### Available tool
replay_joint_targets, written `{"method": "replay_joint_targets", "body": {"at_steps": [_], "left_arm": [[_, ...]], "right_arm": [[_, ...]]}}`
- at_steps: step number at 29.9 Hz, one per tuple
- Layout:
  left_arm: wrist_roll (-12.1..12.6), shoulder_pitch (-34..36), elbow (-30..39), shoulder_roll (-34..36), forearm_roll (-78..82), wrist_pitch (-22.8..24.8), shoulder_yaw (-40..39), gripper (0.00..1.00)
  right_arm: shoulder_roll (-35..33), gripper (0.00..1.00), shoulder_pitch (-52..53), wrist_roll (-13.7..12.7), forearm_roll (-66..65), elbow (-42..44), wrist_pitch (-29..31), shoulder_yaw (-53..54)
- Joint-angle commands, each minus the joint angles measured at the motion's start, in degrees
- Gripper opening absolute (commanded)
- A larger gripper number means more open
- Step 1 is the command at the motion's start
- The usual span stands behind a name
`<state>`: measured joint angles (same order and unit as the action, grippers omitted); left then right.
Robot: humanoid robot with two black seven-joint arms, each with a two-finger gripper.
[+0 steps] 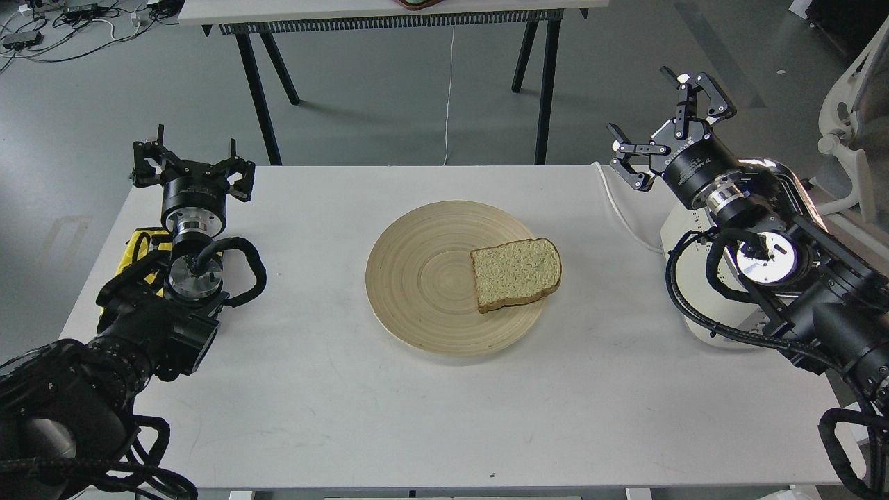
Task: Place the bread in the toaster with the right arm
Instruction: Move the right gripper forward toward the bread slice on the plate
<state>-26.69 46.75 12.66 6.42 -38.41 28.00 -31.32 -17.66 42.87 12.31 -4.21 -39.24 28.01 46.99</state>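
Note:
One slice of tan bread (516, 273) with a brown crust lies flat on the right half of a round wooden plate (417, 278) in the middle of the white table (333, 403). The cream-white toaster (701, 326) stands at the table's right edge, mostly hidden behind my right arm; its white cord (618, 208) runs off to the back. My right gripper (672, 125) hovers open and empty above the table's far right corner, well to the right of the bread. At the far left edge my left gripper (192, 165) is open and empty too.
A yellow-strapped base (142, 250) sits under the left arm. Behind the table stands another table with black legs (258, 97). A white chair (854, 118) is at the right edge, and cables (69, 21) lie on the floor at the top left.

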Motion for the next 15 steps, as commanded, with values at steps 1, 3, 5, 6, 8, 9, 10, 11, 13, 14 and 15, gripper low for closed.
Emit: {"method": "replay_joint_targets", "body": {"at_steps": [1,3,5,6,8,9,10,11,13,14,15], "left_arm": [[0.06,0.0,0.0,0.17,0.0,0.0,0.03,1.0],[0.41,-0.17,0.09,0.17,0.09,0.0,0.03,1.0],[0.33,0.0,0.0,-0.01,0.0,0.0,-0.14,1.0],[0.59,0.0,0.0,-0.01,0.0,0.0,-0.14,1.0],[0.59,0.0,0.0,0.08,0.0,0.0,-0.06,1.0],[0.59,0.0,0.0,-0.01,0.0,0.0,-0.06,1.0],[0.59,0.0,0.0,0.08,0.0,0.0,-0.06,1.0],[0.59,0.0,0.0,-0.01,0.0,0.0,-0.06,1.0],[0.59,0.0,0.0,0.08,0.0,0.0,-0.06,1.0],[0.59,0.0,0.0,-0.01,0.0,0.0,-0.06,1.0],[0.59,0.0,0.0,-0.01,0.0,0.0,-0.06,1.0]], "right_arm": [[0.0,1.0,-0.5,-0.01,0.0,-0.14,-0.01,-0.06],[0.0,1.0,-0.59,-0.01,0.0,-0.14,-0.01,-0.06],[0.0,1.0,-0.5,-0.01,0.0,-0.14,-0.01,-0.15],[0.0,1.0,-0.33,-0.01,-0.09,0.04,-0.01,-0.23],[-0.09,1.0,0.37,-0.01,-0.44,0.04,-0.01,-0.23],[-0.18,1.0,0.64,-0.09,-0.7,0.04,-0.01,-0.32],[-0.26,1.0,1.08,-0.09,-0.88,0.04,-0.01,-0.41],[-0.35,1.0,1.6,-0.18,-1.32,-0.05,-0.01,-0.76],[-0.35,1.0,3.18,-0.18,-3.07,0.04,-0.01,-2.07],[-0.35,1.0,3.97,-0.18,-4.47,-0.05,-0.01,-2.86],[-0.27,1.0,5.02,-0.18,-6.23,-0.05,-0.01,-3.83]]}}
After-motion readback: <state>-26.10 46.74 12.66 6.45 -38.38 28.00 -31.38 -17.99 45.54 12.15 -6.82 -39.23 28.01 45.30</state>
